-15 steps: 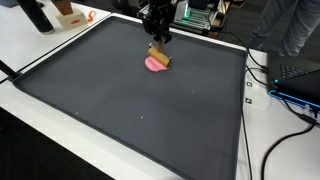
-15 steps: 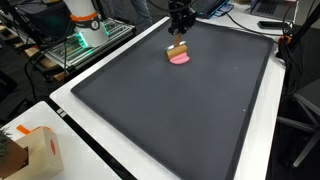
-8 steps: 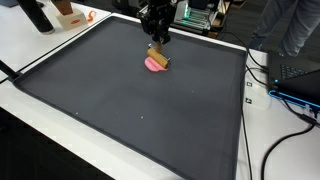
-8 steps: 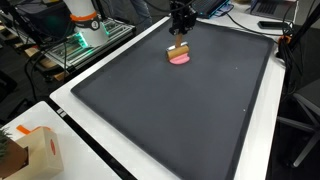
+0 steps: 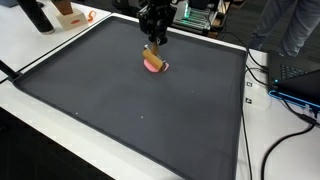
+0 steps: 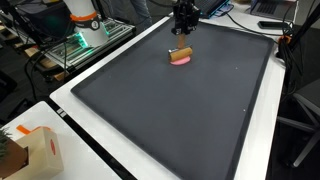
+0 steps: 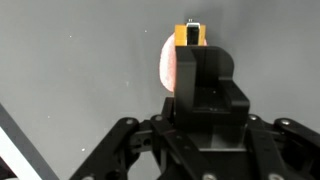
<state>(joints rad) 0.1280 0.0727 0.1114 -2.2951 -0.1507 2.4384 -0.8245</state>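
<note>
Cardboard box (image 6: 30, 150): nearest the camera in an exterior view, standing on the white table (image 6: 40, 115) off the mat's corner. I judge it is parked there to keep it out of the arm's reach.

Black mat (image 6: 170, 120): spread flat over most of the tabletop. Its dark, even surface probably serves as the work area (the pale pieces stand out sharply against it).

Pink piece (image 6: 181, 61): lies flat on the far part of the mat, near its far edge, in both exterior views. In the wrist view only a pale curved edge of it shows beside the finger housing.

Wooden roller (image 6: 181, 51): rests on top of the pink piece and touches it. It looks slightly tilted, most likely because the claw holding its handle is slightly tilted too.

Gripper (image 6: 183, 38): hangs almost straight down over the stack, wrist nearly vertical, which suits a grasp from above.

Roller relative to the claw: directly under the fingertips, at or just beside them. In the wrist view its yellow-brown end peeks out past the finger tip, in line with the claw's axis.

Claw state: closed on the roller's handle. The dark housing hides the gap in the wrist view, but the exterior views show the roller's handle running up into the fingers.

Rack with green lights (image 6: 85, 38): beyond the mat's far side, well apart from the stack.
</note>
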